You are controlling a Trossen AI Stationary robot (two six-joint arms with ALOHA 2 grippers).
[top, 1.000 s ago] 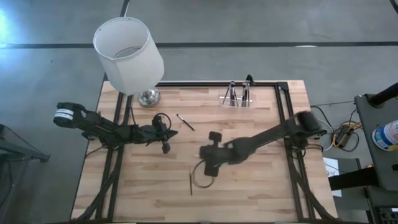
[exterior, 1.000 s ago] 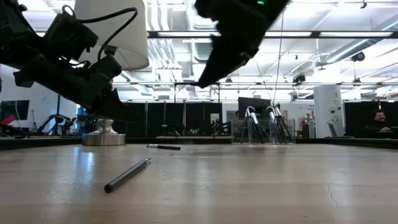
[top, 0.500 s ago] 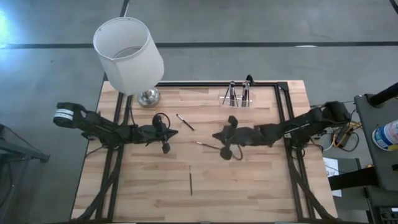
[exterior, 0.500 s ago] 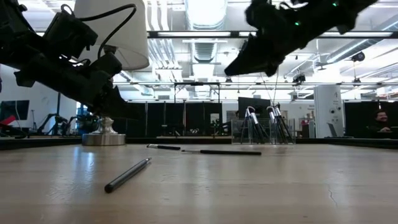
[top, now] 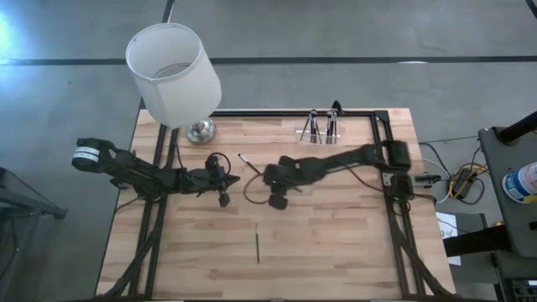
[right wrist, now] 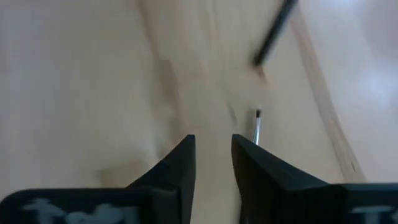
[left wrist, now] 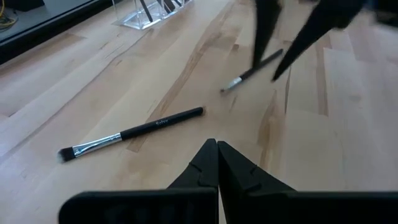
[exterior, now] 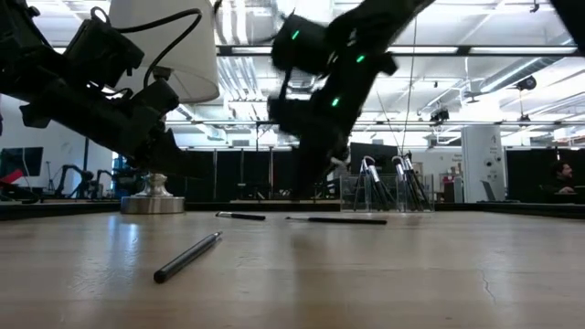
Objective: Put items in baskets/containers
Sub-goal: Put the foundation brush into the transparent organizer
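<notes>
Three slim dark sticks lie flat on the wooden table. A silver-tipped brush [top: 249, 164] [left wrist: 130, 132] is in front of my left gripper. A second brush [left wrist: 252, 71] [exterior: 336, 219] lies mid-table, and a pen-like stick [top: 257, 243] [exterior: 187, 256] lies nearer the near edge. The clear holder [top: 319, 130] [exterior: 384, 187] at the far edge holds several sticks upright. My right gripper [top: 270, 178] [left wrist: 264, 70] [right wrist: 214, 155] points down, open, one finger above the second brush. My left gripper [top: 231, 179] [left wrist: 216, 149] hovers shut, left of centre.
A lamp with a big white shade [top: 172, 71] stands on a chrome base [top: 200, 130] at the far left corner. A black frame rail [top: 277, 113] runs along the far edge. Bare wood lies at the near right [top: 344, 243].
My right gripper swung from the near middle toward the far right, then back left. It has come down over a brush that was not on the table a second ago and lay mid-table half a second ago. My left arm kept still.
</notes>
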